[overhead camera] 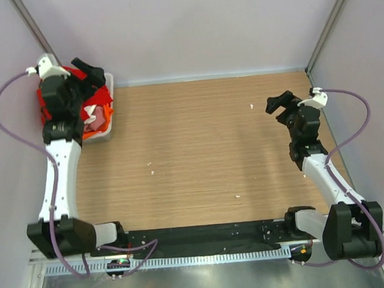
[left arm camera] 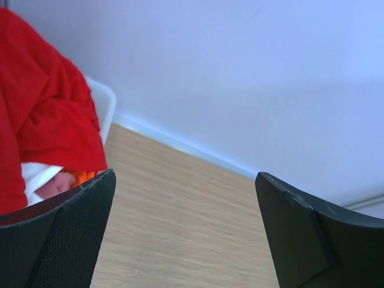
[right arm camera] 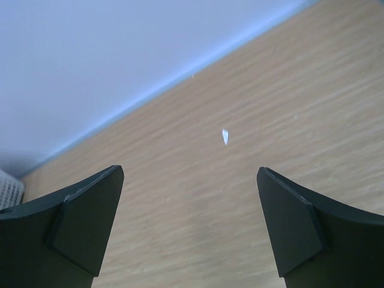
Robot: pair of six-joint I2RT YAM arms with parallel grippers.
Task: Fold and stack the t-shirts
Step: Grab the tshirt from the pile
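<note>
Top external: t-shirts [overhead camera: 102,97] inside white basket [overhead camera: 101,134]

Bright even light, faint shadows, wrist views slightly soft

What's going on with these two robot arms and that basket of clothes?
Nothing is held yet. The t-shirts, red on top, lie bunched in the white basket at the far left corner of the table. The left end effector hangs open over the basket; the right end effector is open above the table's right side. No folding has begun.
</note>
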